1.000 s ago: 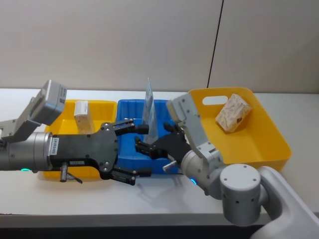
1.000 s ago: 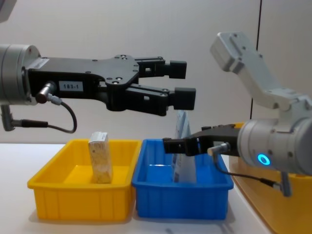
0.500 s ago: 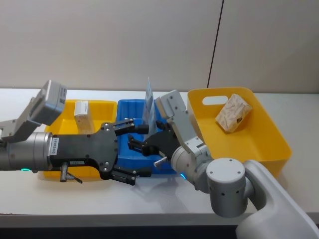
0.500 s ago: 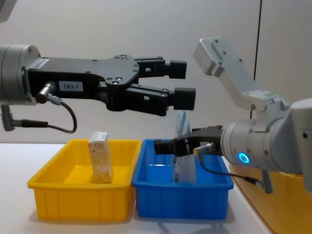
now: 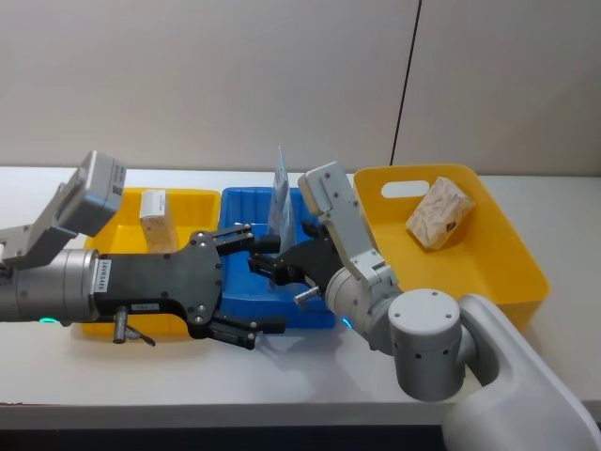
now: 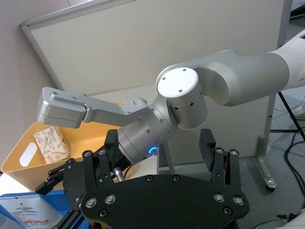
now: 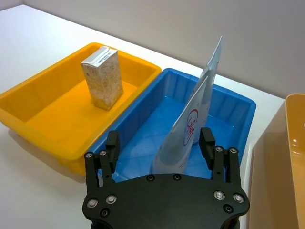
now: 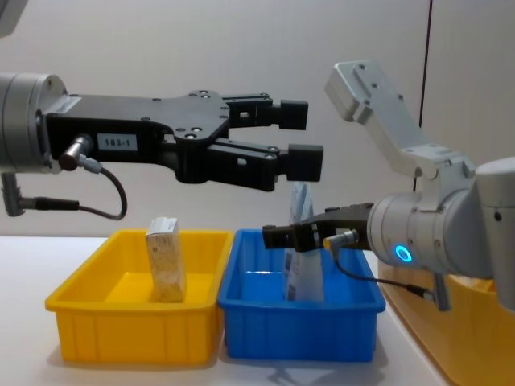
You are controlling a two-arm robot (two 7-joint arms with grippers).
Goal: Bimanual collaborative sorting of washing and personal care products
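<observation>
Chest view: right gripper straddles the tubes in the blue tray

Chest view shows the left gripper [image 8: 294, 138] hanging high above the blue tray [image 8: 265, 326], fingers spread and holding nothing. The right gripper [image 8: 278, 239] sits low over that tray, its fingers apart on either side of the upright light-blue and white tubes [image 7: 190, 124]. A small beige carton [image 8: 165, 259] stands in the small yellow tray [image 8: 113, 334]. The leaf-print soft pack [image 5: 439, 213] lies in the large yellow bin [image 5: 507, 258].

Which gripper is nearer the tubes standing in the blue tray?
Right. The right gripper is down at the tubes, open, a finger on either side. The left gripper hangs open, higher up above the blue tray.
</observation>
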